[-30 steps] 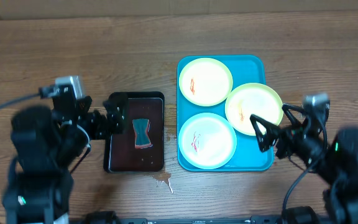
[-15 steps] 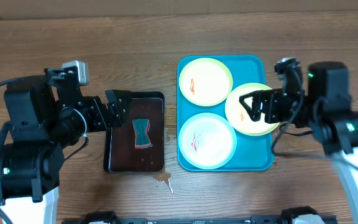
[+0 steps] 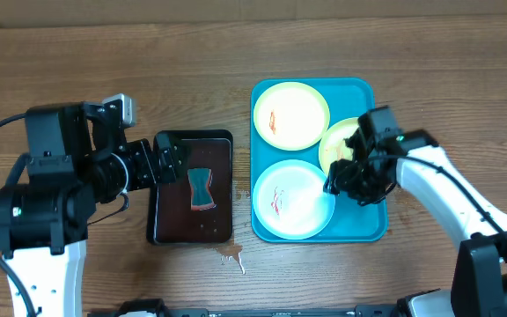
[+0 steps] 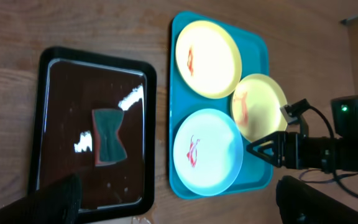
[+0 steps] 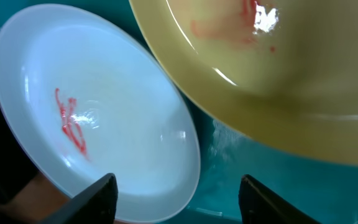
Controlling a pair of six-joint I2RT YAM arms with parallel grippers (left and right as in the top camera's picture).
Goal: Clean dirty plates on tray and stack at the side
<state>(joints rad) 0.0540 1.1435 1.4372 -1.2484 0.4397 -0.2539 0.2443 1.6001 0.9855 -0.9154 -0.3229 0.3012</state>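
Note:
The turquoise tray [image 3: 262, 95] holds three plates with red smears. One yellow-green plate [image 3: 290, 114] lies at the back and one [image 3: 337, 141] at the right, partly hidden by my right arm. The white plate [image 3: 293, 199] lies at the front. My right gripper [image 3: 340, 180] is open and low over the tray. In the right wrist view its fingers [image 5: 182, 202] span the white plate's [image 5: 98, 124] rim and the bare tray floor [image 5: 253, 177], under the yellow-green plate's [image 5: 278, 68] edge. My left gripper [image 3: 167, 163] is open and empty above the black tray; its fingers [image 4: 179, 211] frame the left wrist view.
A smaller black tray [image 3: 161, 231] with a sponge [image 3: 201, 187] lies left of the turquoise tray; both also show in the left wrist view, tray [image 4: 42, 124] and sponge [image 4: 107, 135]. A small wet spill [image 3: 230, 255] is on the wooden table in front of it.
My right arm has swung in from the right and dropped low over the tray, between the white plate and the right yellow-green plate. My left arm has shifted only slightly.

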